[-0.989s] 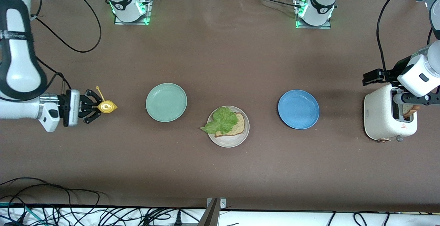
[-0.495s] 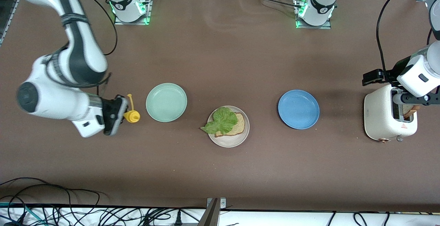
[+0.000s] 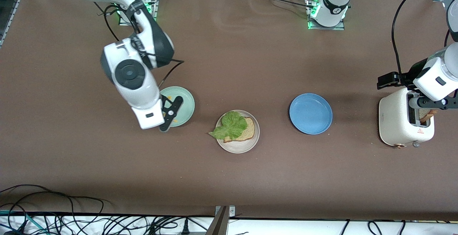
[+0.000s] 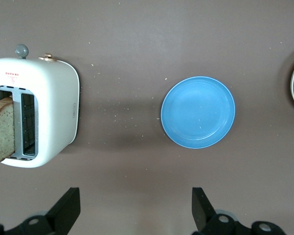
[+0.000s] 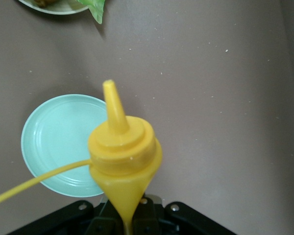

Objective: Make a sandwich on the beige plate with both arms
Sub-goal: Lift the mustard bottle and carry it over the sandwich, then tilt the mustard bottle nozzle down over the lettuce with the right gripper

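the matte brown table (image 3: pixel 250 63) carries a rounded cream toaster (image 3: pixel 400 122) at the left arm's end, a speckled bread slice (image 4: pixel 1 129) standing in its slot. the left gripper (image 4: pixel 134 215) hangs over the table by the toaster, fingers spread wide and empty. the right gripper (image 3: pixel 170 113) is over the smooth round mint plate (image 3: pixel 180 101), clamped on a glossy yellow squeeze bottle (image 5: pixel 123 156) with a cone nozzle. a blue plate (image 3: pixel 310 113) lies between toaster and beige plate (image 3: pixel 238 145). on the beige plate sits a square slice (image 3: pixel 248 131) under ruffled lettuce (image 3: pixel 230 125).
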Robot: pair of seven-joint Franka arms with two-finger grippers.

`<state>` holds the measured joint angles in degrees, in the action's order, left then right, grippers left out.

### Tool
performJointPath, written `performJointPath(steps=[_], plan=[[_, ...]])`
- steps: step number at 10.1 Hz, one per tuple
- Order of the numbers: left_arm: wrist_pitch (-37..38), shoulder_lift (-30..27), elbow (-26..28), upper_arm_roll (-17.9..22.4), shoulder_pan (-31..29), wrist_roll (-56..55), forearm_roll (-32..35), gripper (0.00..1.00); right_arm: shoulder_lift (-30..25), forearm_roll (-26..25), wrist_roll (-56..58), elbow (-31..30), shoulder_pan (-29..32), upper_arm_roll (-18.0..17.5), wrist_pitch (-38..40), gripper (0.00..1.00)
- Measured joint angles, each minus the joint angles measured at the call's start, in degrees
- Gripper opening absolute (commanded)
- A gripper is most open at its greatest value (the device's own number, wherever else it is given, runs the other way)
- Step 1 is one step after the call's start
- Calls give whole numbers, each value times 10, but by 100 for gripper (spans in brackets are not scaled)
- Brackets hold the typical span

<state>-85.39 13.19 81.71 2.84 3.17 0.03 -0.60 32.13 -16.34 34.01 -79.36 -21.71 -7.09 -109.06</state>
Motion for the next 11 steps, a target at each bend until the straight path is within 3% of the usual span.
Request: performJointPath(steps=[6,11], plan=[[0,1,0,0,0,0,0,100,40,-241,-89,7,-121,0,10,4],[0,1,0,0,0,0,0,100,113,-431,-196,38,-225,3,78,4]])
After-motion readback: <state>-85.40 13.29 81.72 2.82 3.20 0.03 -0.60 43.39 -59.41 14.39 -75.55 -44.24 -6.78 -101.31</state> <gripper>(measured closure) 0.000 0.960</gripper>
